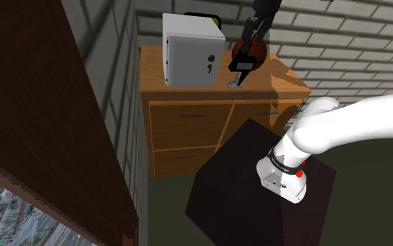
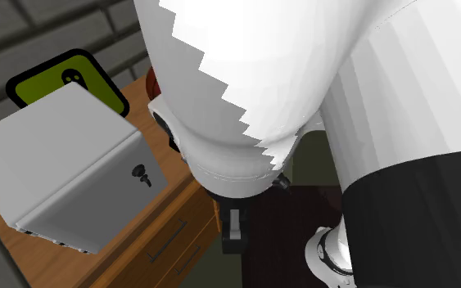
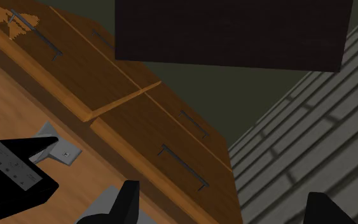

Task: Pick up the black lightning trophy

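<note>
Gaping wide, empty, the black two-finger gripper (image 3: 228,207) is found beside the black, grey-based lightning trophy (image 1: 241,66), upper centre of the shoulder view on a wooden dresser (image 1: 188,133); toppling by a misaligned finger is risked.

second exterior view: white arm (image 2: 302,82) hides most of dresser (image 2: 138,254) and nearly all of a red thing (image 2: 151,82) | yellow-green sign (image 2: 36,90) partly behind grey box (image 2: 65,172) | wrist view: black trophy (image 3: 18,191) cut by edge, shape unclear | shoulder view: white arm leaves right edge
</note>
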Robot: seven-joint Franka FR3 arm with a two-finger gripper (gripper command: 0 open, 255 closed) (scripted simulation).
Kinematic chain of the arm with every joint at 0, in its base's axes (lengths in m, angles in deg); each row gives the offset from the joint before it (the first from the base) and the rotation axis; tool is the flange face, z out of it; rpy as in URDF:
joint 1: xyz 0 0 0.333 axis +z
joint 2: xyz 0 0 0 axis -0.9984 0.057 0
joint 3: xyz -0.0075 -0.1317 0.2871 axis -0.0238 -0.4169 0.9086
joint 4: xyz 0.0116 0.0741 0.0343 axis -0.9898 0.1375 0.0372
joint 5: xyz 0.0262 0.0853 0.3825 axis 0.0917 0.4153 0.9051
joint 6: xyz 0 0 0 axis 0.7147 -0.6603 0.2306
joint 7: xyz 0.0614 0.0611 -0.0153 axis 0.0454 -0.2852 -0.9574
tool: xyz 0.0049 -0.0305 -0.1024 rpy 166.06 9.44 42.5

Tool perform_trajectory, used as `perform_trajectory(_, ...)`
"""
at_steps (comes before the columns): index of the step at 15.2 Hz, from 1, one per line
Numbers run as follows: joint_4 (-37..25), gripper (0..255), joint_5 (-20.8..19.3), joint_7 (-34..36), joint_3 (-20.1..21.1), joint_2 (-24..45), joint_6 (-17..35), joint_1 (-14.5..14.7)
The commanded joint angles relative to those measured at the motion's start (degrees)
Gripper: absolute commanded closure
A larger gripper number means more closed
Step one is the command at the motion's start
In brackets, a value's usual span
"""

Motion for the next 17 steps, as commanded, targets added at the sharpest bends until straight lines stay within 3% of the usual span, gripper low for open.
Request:
perform_trajectory(1,0.0,0,0.0,0.0,0.0,0.0,0.0,0.0)
perform_trajectory(9,5.19,0,-6.97,-18.55,-12.6,0.14,7.09,-0.33)
perform_trajectory(17,3.96,0,-11.77,-37.05,-25.93,7.81,15.63,0.56)
